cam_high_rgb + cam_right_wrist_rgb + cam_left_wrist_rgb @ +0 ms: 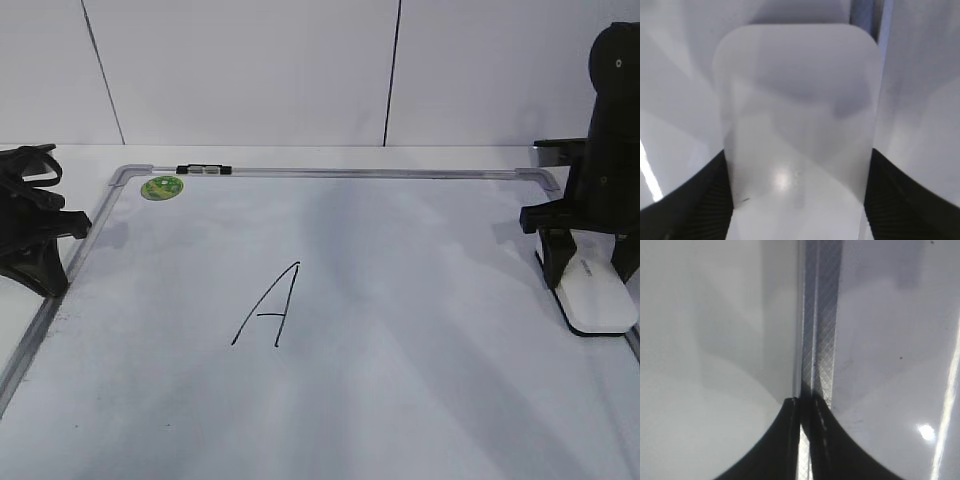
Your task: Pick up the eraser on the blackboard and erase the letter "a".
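Note:
The eraser, a white rounded block with a black pad underneath, lies flat at the right edge of the blackboard, a white dry-erase board. My right gripper straddles it, one finger against each long side. In the right wrist view the eraser fills the space between the jaws. A tall capital "A" is at the board's middle. No lowercase "a" shows on the board. My left gripper is shut and empty over the board's left frame, its tips together.
A round green sticker and a black-and-clear clip are at the board's far left corner. The silver frame runs along the far edge. A white wall stands behind the table.

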`<action>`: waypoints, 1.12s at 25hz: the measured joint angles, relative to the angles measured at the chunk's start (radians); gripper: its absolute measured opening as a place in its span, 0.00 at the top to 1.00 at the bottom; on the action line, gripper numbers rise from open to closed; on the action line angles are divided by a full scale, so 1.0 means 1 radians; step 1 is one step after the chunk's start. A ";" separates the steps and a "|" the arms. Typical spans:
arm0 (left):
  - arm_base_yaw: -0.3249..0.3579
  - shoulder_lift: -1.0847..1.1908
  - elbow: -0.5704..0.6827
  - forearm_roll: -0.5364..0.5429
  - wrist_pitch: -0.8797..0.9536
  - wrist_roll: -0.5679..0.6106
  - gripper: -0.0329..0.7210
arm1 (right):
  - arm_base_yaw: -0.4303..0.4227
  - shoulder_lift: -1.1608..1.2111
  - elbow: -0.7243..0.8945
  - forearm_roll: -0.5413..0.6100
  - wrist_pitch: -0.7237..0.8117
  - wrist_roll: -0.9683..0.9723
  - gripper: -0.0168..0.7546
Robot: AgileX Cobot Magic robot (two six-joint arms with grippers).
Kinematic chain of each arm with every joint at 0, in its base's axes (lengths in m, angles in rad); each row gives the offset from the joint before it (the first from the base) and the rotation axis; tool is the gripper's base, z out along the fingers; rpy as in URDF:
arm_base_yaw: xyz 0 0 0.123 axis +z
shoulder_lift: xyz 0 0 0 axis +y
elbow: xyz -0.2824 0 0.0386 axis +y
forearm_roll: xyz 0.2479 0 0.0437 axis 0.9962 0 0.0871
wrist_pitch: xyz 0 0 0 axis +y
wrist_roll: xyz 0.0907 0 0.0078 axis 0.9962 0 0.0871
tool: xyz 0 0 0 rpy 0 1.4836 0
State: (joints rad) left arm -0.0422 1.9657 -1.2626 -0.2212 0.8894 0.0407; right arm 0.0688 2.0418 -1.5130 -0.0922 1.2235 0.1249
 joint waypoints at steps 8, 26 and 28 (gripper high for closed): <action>0.000 0.000 0.000 0.000 0.001 0.000 0.94 | 0.000 0.002 -0.002 -0.002 0.001 0.000 0.25; 0.000 0.000 -0.001 0.000 0.003 0.000 0.94 | 0.000 0.026 0.000 0.023 -0.003 0.001 0.14; 0.000 0.000 -0.002 0.000 0.005 0.000 0.94 | 0.000 0.026 0.000 0.027 -0.004 -0.002 0.12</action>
State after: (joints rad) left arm -0.0422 1.9657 -1.2649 -0.2212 0.8941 0.0407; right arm 0.0688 2.0673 -1.5131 -0.0648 1.2190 0.1232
